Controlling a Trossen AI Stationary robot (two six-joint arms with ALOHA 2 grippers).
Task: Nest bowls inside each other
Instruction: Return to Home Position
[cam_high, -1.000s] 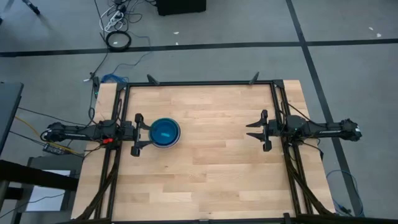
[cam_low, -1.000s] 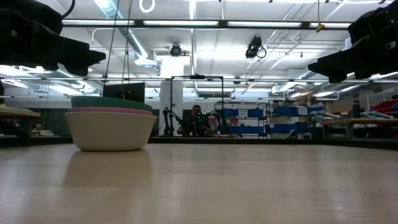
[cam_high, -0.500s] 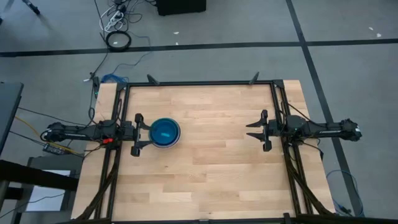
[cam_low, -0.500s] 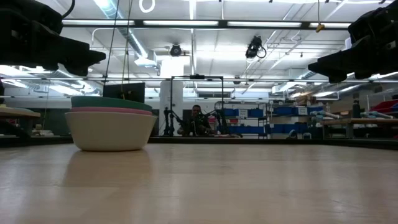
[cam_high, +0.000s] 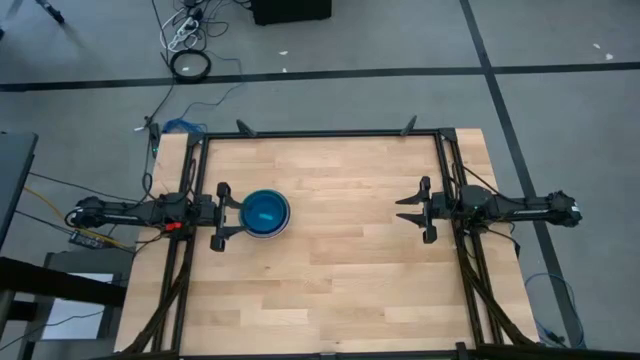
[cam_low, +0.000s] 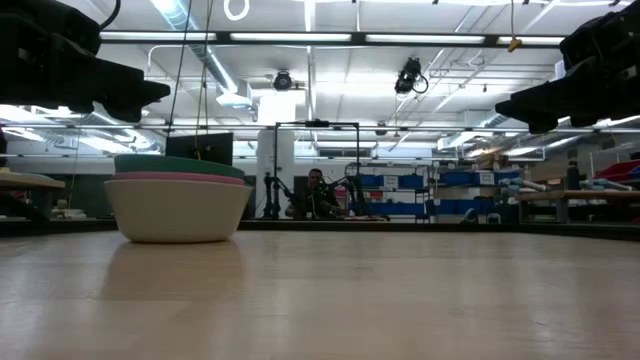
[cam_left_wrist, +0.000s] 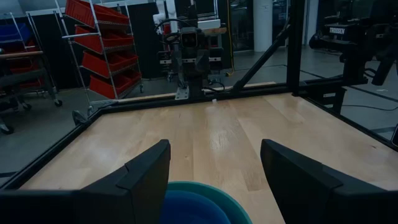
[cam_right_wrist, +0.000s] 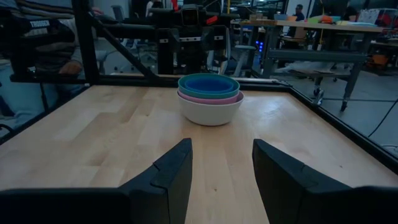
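Note:
The bowls (cam_high: 266, 214) stand nested in one stack on the left part of the table. A grey-white bowl (cam_right_wrist: 209, 110) is at the bottom, resting on the wood, with pink (cam_right_wrist: 209, 98), teal (cam_low: 178, 165) and bright blue (cam_high: 266, 211) rims inside it. My left gripper (cam_high: 222, 215) hangs open and level just left of the stack, above the table, touching nothing. My right gripper (cam_high: 412, 209) waits open at the table's right side, far from the stack. In the left wrist view the teal and blue rims (cam_left_wrist: 198, 202) show between and below the fingers.
A black frame (cam_high: 320, 133) runs along the table's far edge and sides. Bare wood (cam_high: 345, 270) stretches between the stack and my right gripper. Beyond the table are shelves, benches and a seated person (cam_low: 316, 193).

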